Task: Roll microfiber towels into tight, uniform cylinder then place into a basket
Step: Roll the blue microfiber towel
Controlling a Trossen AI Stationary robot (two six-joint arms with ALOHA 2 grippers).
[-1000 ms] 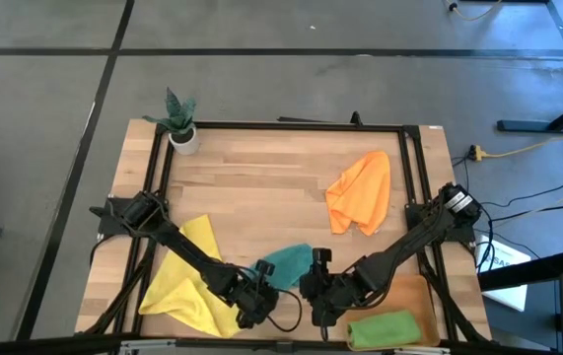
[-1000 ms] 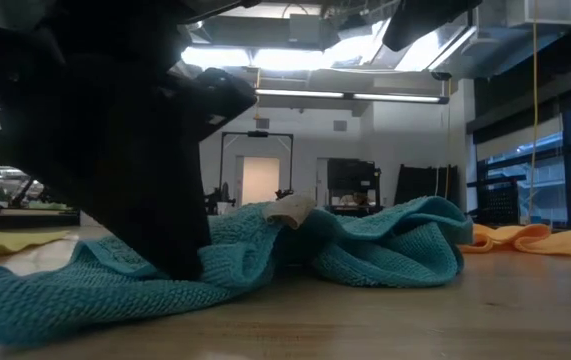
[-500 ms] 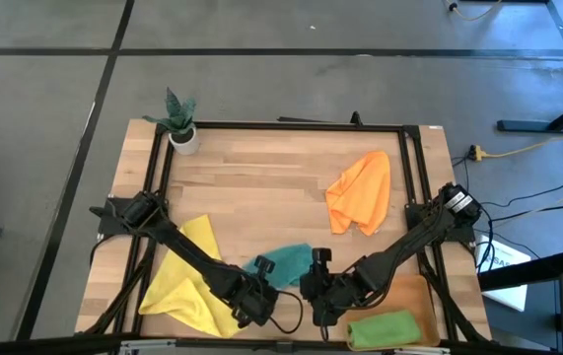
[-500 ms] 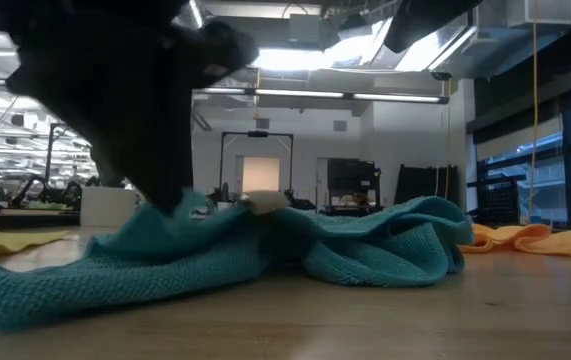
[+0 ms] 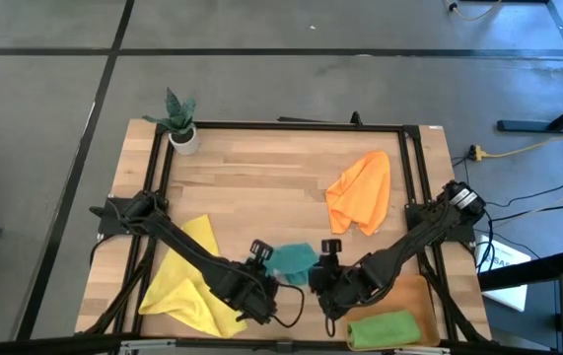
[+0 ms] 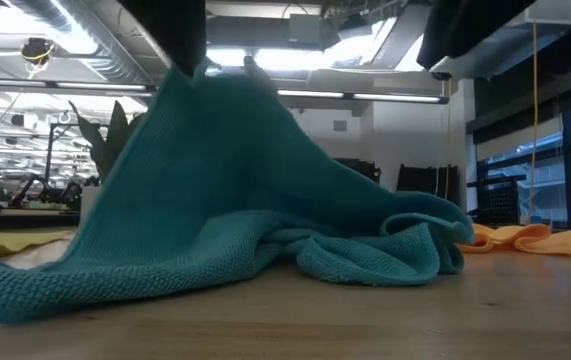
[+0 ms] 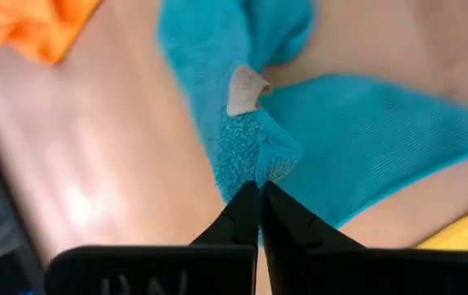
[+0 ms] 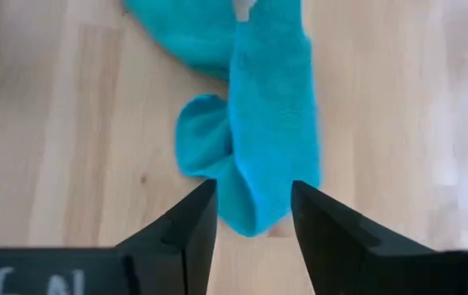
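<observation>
The teal towel [image 5: 296,261] lies near the table's front middle, and part of it is pulled up into a peak [image 6: 195,90]. My left gripper [image 7: 260,190] is shut on that raised part, close to the towel's white label [image 7: 246,86]. My right gripper [image 8: 252,197] hangs open well above the towel's other end [image 8: 258,139] and touches nothing. A rolled green towel [image 5: 385,328] lies in the orange-brown basket [image 5: 414,294] at the front right. The yellow towel [image 5: 187,276] lies crumpled at the front left, and the orange towel [image 5: 360,192] at the right. My left gripper pinches a bunched fold of the teal towel [image 7: 254,160] between its two fingertips, just beside the white label. The fingers slant down at it from above. The cloth hangs below them like a tent, and its lower edges [image 6: 165,270] rest on the table.
A small white pot with a plant [image 5: 182,133] stands at the far left corner. A black frame [image 5: 281,125] runs around the tabletop. Bare wood [image 5: 251,177] shows across the far middle of the table.
My left gripper has risen from the table with the pinched part of the teal towel and has tipped as it went. That part now stands up as a high peak, while the towel's right end and lower edges have stayed on the wood.
</observation>
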